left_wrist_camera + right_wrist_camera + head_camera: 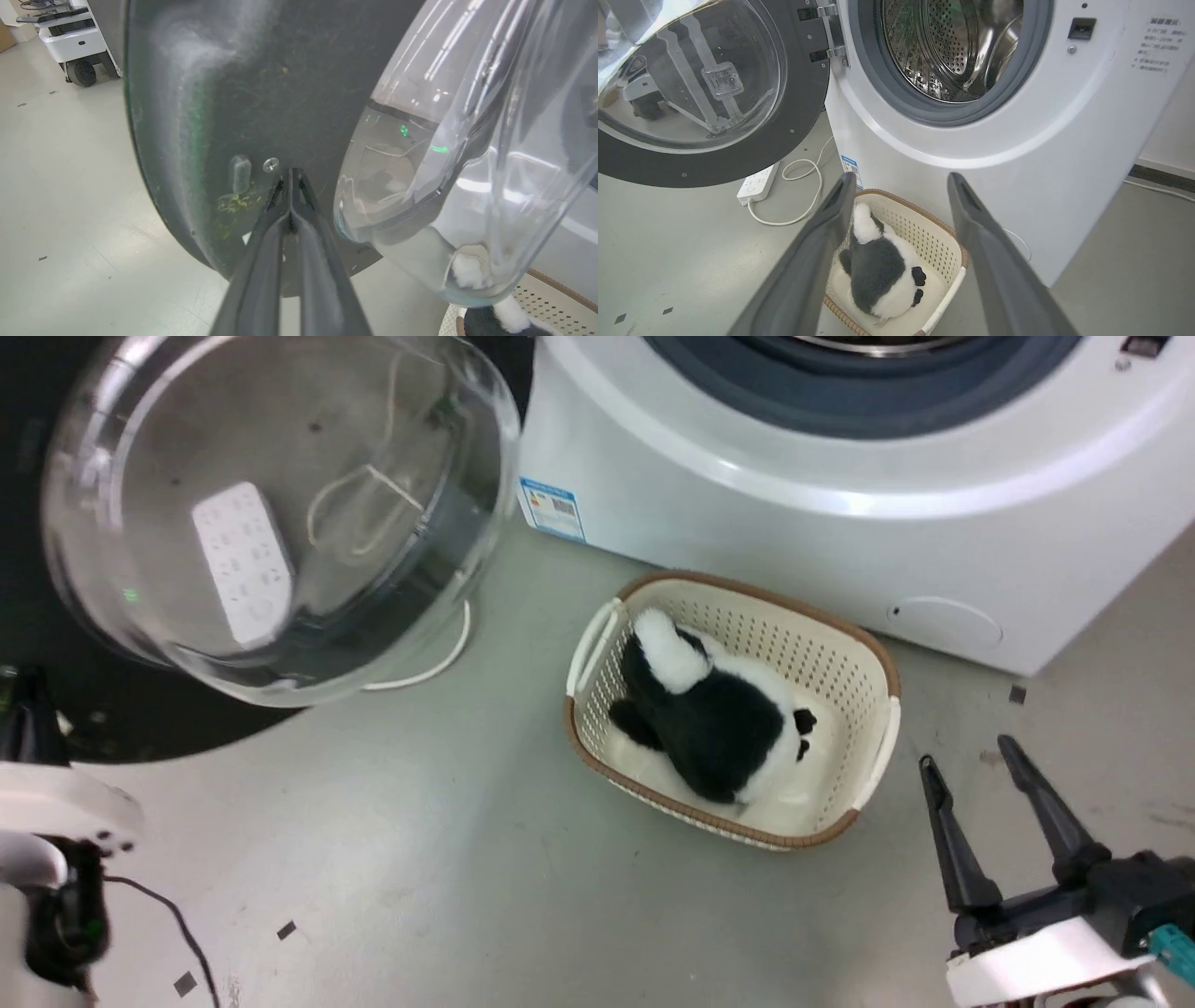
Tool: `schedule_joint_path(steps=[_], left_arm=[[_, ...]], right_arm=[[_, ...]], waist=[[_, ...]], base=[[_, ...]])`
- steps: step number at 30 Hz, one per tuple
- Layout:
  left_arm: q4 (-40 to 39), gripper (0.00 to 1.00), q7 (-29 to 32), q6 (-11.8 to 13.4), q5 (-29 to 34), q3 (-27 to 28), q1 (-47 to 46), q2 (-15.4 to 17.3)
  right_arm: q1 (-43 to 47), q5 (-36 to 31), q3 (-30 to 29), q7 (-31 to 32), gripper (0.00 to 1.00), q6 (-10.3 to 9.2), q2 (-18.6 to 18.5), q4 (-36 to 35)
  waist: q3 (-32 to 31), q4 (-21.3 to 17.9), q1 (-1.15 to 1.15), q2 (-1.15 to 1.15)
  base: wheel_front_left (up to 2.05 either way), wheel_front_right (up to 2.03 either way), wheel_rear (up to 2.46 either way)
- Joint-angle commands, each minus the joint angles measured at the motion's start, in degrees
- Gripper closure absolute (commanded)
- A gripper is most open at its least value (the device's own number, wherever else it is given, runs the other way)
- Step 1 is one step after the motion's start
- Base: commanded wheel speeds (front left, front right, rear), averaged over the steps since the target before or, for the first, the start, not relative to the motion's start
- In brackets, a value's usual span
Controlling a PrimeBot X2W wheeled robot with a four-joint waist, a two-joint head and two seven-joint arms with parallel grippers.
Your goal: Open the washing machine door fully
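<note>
**Floor** point(392, 840): grey, open nearer me, but taken up by the basket before the washing machine's left half and by the power strip and cable under the door. More free room lies off the machine's right corner.

**Washing machine** point(1017, 154): white front-loader, drum mouth point(952, 51) uncovered, top cut off by the frame.

**Washing machine door** point(798, 116): hangs on the hinge point(833, 28) at the machine's left edge and stands well out to the machine's left. It is round, so it has no long axis. It stands upright, with the black inner rim and glass bowl point(280, 513) facing me. Its lower edge is clear of the floor, its outer face hidden and its far side cropped.

**Basket** point(878, 663): cream with a brown rim, on the floor just before the machine's front. It holds a black-and-white plush toy point(719, 719).

**Power strip** point(756, 184) and white cable point(803, 210): on the floor off the machine's lower left corner, beneath the door. Both are blurred where seen through the glass.

**My right jaws**: open and empty, fingers point(948, 840) well apart above the floor before the machine's right corner.

**My left jaws**: closed on nothing, fingers point(259, 270) pressed together. The tips are against the door's black inner rim beside a screw point(271, 164).
</note>
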Motion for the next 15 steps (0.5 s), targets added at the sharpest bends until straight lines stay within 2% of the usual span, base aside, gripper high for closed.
schedule_joint_path(steps=[1, 9, 15], left_arm=[[1.7, 1.0, -0.5, -0.4, -0.4, 0.4, -1.8, 0.6], [12.0, 1.0, -2.2, -2.5, -1.7, 2.0, -7.9, 3.6], [17.6, 1.0, -4.8, -4.0, -1.5, 1.9, -10.2, 4.4]], right_arm=[[-1.3, 0.1, -0.2, 0.1, 0.0, 0.05, -0.6, -0.6], [-2.0, 0.3, -0.3, 0.7, 0.0, 0.05, -1.7, -1.6], [-2.1, 0.5, -0.5, 0.6, 0.0, 0.05, -1.4, -1.1]], waist=[[1.3, -0.7, -0.01, 0.0], [3.3, -1.7, -0.01, 0.0], [2.5, -2.1, -0.01, 0.0]], base=[[0.0, 0.0, 0.0], [0.0, 0.0, 0.0], [0.0, 0.0, 0.0]])
